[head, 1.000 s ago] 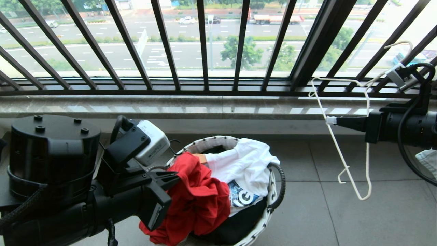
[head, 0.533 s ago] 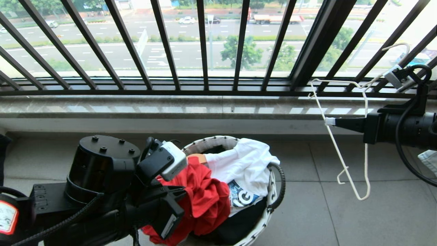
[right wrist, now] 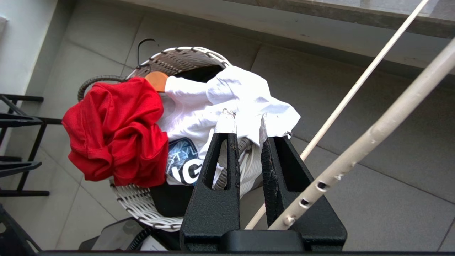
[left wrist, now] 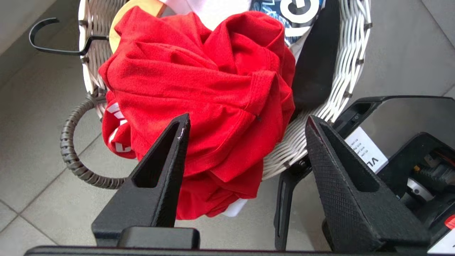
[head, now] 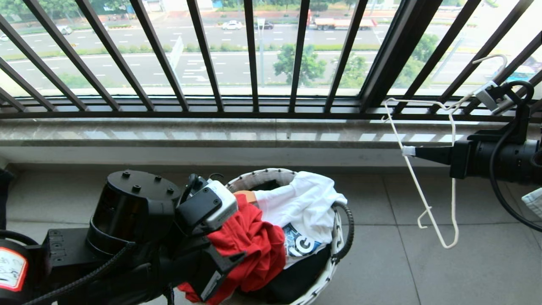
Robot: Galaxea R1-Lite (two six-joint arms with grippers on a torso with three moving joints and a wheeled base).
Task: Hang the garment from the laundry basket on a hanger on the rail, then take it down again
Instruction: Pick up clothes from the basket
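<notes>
**Operator:** My left end effector (left wrist: 245,124) has its jaws spread wide with nothing between them, poised right over the garment (left wrist: 199,89). The red T-shirt is bunched on the near-left rim of the laundry basket (head: 334,258), part of it spilling over the outside.

**Spotter:** Which way does it lie from the fingers?

**Operator:** Straight ahead and just below the tips. It's a crumpled mound with no clear long axis; the thickest fold sits between the two black ribbed fingers (left wrist: 337,160). The left arm is far nearer, so I'd judge the grab is its job.

**Spotter:** And the right?

**Operator:** The right end effector (head: 408,150) is out to the right, well apart from the basket, jaws narrow and clamped on the hanger (head: 427,199), a thin off-white wire frame dangling tilted over the floor tiles (head: 423,271).

**Spotter:** Textures?

**Operator:** Soft matte knit, stiff white wicker, a corded loop handle (left wrist: 71,149).
</notes>
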